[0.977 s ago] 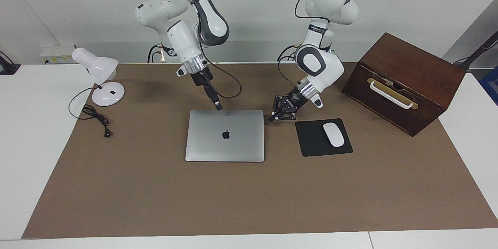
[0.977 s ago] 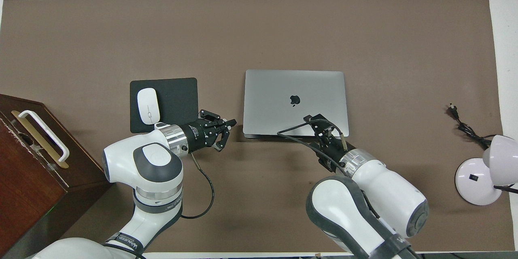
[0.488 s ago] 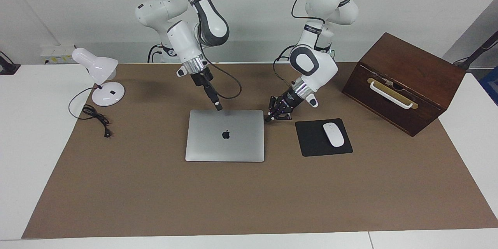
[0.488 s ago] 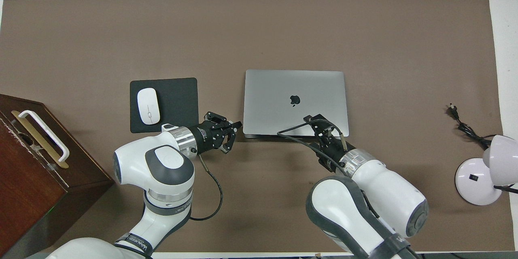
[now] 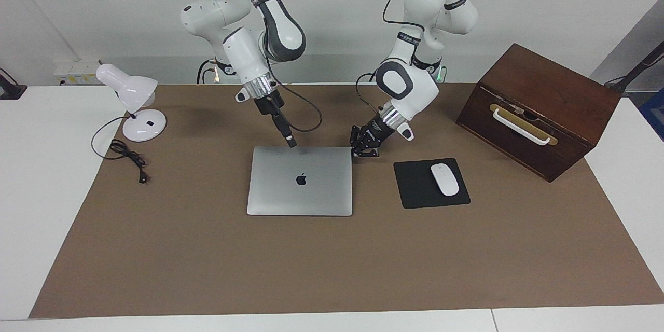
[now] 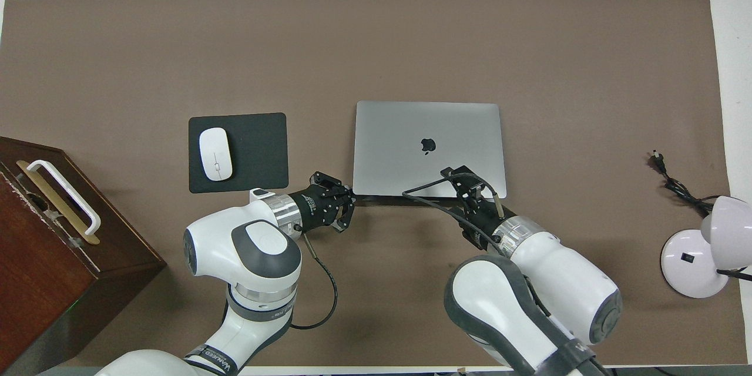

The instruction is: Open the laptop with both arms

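The laptop lies shut on the brown mat, lid up with the dark apple logo; it also shows in the overhead view. My right gripper points steeply down at the laptop's edge nearest to the robots, and in the overhead view it is over that edge. My left gripper is low and open at the laptop's corner nearest to the robots, toward the left arm's end; it also shows in the overhead view.
A black mouse pad with a white mouse lies beside the laptop toward the left arm's end. A brown wooden box stands past it. A white desk lamp and its cable are at the right arm's end.
My left gripper has moved from beside the mouse pad to the laptop's near corner. The right arm and the laptop have not moved.
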### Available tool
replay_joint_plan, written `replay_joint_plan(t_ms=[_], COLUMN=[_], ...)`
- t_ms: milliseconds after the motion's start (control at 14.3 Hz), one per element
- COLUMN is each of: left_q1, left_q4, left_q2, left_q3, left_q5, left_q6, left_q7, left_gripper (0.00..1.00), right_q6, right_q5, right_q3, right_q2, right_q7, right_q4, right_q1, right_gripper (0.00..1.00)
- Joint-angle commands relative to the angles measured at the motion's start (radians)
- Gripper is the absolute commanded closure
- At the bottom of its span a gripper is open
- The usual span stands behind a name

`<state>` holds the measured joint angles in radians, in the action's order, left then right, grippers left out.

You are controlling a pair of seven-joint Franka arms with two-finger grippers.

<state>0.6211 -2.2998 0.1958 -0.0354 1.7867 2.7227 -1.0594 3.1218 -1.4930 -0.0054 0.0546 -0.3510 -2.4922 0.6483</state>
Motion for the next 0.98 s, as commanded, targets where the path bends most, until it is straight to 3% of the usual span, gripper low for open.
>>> replay_joint_plan(t_ms=[0, 907], left_q1=[0.026, 0.045], left_q4=[0.019, 0.048], left_q2=[0.016, 0.063], left_q3=[0.009, 0.009], left_q5=[0.036, 0.054], left_q6=[0.025, 0.051], left_q7=[0.018, 0.051], left_gripper=[1.0, 1.0], right_q6=[-0.009, -0.028], right_q5=[-0.023, -0.023], right_q3=[0.004, 0.001], right_q2=[0.002, -0.047], right_q7=[0.001, 0.01], right_q4=[-0.002, 0.022], right_q1=[-0.006, -0.021], right_gripper=[0.0, 0.0])
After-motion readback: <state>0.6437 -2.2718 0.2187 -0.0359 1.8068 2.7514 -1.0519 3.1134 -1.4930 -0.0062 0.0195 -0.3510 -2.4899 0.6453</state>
